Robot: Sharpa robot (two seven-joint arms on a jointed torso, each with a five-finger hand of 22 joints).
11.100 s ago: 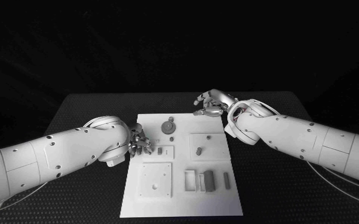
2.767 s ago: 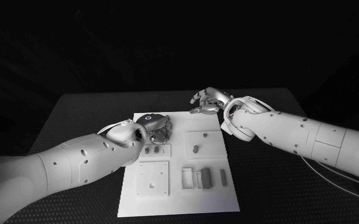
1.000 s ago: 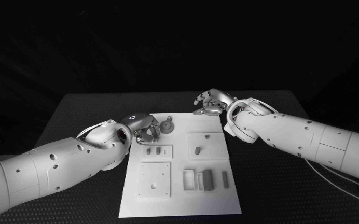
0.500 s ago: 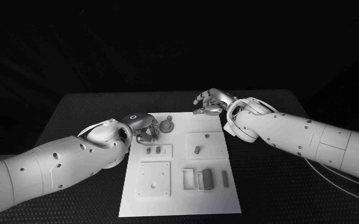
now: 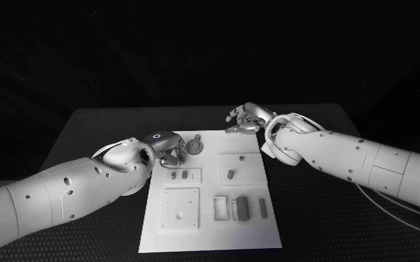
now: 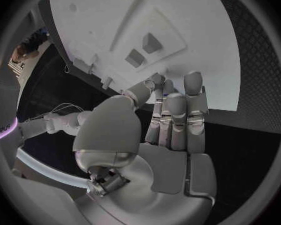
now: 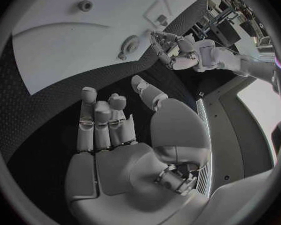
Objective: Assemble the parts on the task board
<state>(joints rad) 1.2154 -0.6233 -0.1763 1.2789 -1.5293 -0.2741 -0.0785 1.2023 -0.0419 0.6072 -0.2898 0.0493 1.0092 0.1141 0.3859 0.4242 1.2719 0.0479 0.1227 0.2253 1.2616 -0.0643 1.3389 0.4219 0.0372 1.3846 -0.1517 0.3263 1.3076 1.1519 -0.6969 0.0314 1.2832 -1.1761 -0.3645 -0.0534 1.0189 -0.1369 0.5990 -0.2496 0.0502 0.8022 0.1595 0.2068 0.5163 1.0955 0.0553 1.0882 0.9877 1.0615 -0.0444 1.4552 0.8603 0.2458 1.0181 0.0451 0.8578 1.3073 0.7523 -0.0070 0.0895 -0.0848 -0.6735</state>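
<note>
The white task board (image 5: 210, 225) lies lengthwise in the middle of the table. A round grey part (image 5: 194, 147) sits near its far end, also seen as the round part (image 7: 128, 45) in the right wrist view. My left hand (image 5: 170, 153) hovers at the board's left edge, just left of that part, and holds nothing. The left hand (image 6: 172, 120) has its fingers curled, side by side, with the thumb against the forefinger. Beyond them lie two small blocks (image 6: 143, 50) on a raised plate. My right hand (image 5: 245, 121) hangs at the board's far right corner, and the right hand (image 7: 109, 130) holds nothing, fingers apart.
Nearer on the board are a square plate with a hole (image 5: 180, 208), upright rectangular pieces (image 5: 243, 208), a thin bar (image 5: 263, 207) and a short peg (image 5: 231, 174). Black table (image 5: 96, 128) surrounds the board on every side.
My left hand has drawn back from over the round part to the board's left edge, and in the last half second it barely shifts. The right hand stays put.
</note>
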